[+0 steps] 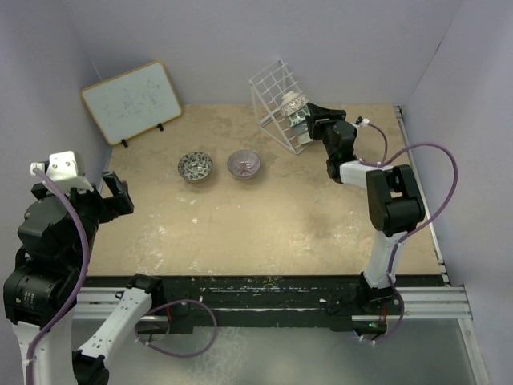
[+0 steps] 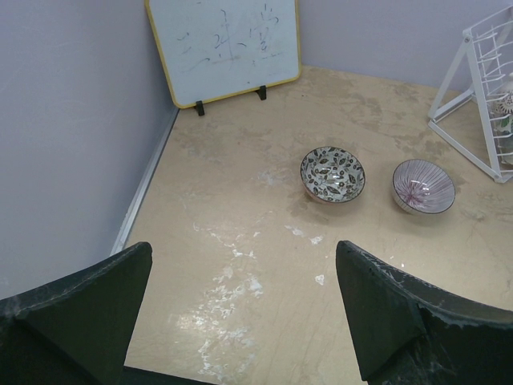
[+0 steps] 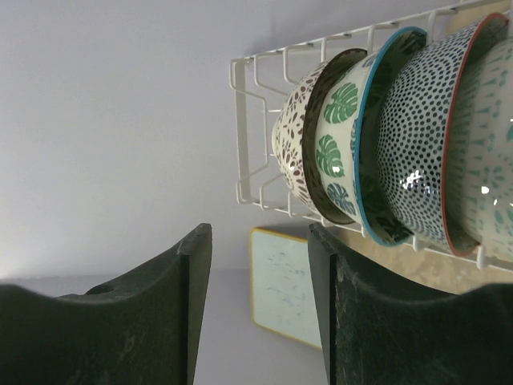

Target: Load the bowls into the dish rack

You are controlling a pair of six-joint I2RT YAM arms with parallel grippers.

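The white wire dish rack [image 1: 271, 92] stands tilted at the back of the table. It holds several bowls on edge. In the right wrist view they are a brown-white one [image 3: 292, 152], a green leafy one [image 3: 341, 140], a dark speckled one [image 3: 421, 136] and a green-white one [image 3: 493, 152]. Two bowls sit on the table: a dark leaf-patterned bowl [image 1: 195, 166] [image 2: 332, 173] and a pale pink-grey bowl [image 1: 244, 164] [image 2: 422, 185]. My right gripper [image 1: 317, 113] [image 3: 260, 305] is open and empty, just right of the rack. My left gripper [image 1: 112, 196] [image 2: 240, 321] is open and empty at the left side.
A wood-framed whiteboard [image 1: 132, 100] [image 2: 224, 44] leans at the back left. Purple walls close in the left, back and right. White scuffs [image 2: 232, 281] mark the tabletop under my left gripper.
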